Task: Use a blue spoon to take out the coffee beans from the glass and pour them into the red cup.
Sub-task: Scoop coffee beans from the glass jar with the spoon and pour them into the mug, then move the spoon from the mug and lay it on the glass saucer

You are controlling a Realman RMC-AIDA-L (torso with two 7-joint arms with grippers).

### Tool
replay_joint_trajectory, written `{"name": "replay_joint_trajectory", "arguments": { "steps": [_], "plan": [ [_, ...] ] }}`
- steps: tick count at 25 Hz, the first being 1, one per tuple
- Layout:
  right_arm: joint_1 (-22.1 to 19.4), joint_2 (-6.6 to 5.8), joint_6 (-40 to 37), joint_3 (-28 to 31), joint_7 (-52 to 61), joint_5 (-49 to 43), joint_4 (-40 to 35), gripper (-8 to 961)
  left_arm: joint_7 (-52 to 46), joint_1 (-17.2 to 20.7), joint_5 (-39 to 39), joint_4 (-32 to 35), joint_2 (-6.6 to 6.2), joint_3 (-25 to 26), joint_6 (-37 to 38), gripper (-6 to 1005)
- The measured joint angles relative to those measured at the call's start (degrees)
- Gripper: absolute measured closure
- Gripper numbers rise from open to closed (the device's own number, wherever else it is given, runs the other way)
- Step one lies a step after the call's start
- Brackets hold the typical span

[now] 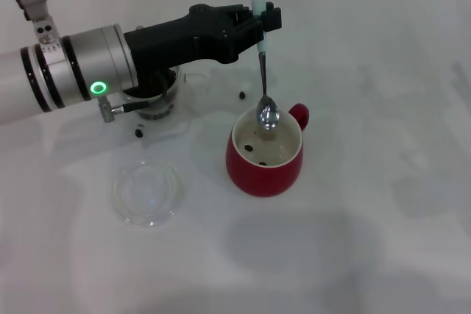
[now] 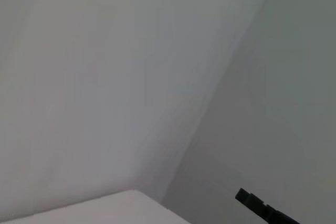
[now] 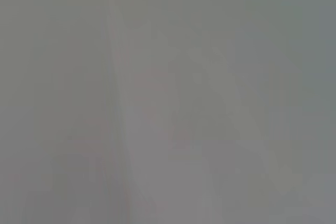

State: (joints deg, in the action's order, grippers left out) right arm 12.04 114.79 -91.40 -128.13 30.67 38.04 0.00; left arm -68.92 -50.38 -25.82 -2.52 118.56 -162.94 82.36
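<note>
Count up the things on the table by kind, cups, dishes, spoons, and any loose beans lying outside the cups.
Red cup: 1
Glass, mostly hidden behind the left arm: 1
Flat clear dish: 1
Blue spoon, held by the left pincer over the red cup: 1
Loose coffee beans on the table: 2
Total: 6

head cam looks down at white table [image 1: 353, 255]; left wrist faces blank wall, right wrist featureless; no shared overlap.
</note>
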Motion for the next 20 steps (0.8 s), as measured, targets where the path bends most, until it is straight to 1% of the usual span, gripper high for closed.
{"name": "replay_joint_trajectory", "arguments": {
  "steps": [3, 6, 9, 11, 14, 17, 18, 20],
  "plan": [
    [0.0, 0.0, 0.0, 0.0, 0.0, 0.0, 0.0, 125, 1.8, 0.3, -0.5, 0.0, 0.0, 0.3, 1.3, 864],
    [0.0, 0.0, 0.1, 0.0, -0.1, 0.0, 0.0, 125, 2.6, 1.1, -2.8, -0.1, 0.02, 0.6, 3.8, 864],
    [0.1, 0.0, 0.2, 0.1, -0.2, 0.1, 0.0, 125, 2.8, 3.0, -6.5, -0.5, -0.25, 0.6, 7.2, 864],
    [0.3, 0.0, 0.2, 0.1, -0.2, 0.1, 0.0, 125, 2.8, 5.0, -9.4, -0.6, -0.6, 0.7, 10.0, 865],
    [0.6, -0.05, 0.2, 0.1, -0.2, 0.1, 0.0, 125, 2.6, 9.0, -12.9, -0.7, -1.22, 0.7, 14.5, 865],
    [1.0, -0.22, 0.2, 0.1, -0.2, 0.3, 0.0, 125, 1.8, 15.1, -16.2, -0.7, -1.91, 0.7, 19.3, 864],
    [1.3, -0.28, 0.2, 0.1, -0.2, 0.4, 0.0, 125, 1.5, 16.6, -16.9, -0.7, -2.02, 0.7, 20.2, 864],
    [1.8, -0.38, 0.2, 0.1, -0.2, 0.7, 0.0, 125, 0.8, 20.9, -18.8, -0.8, -2.21, 0.7, 21.9, 864]
  ]
}}
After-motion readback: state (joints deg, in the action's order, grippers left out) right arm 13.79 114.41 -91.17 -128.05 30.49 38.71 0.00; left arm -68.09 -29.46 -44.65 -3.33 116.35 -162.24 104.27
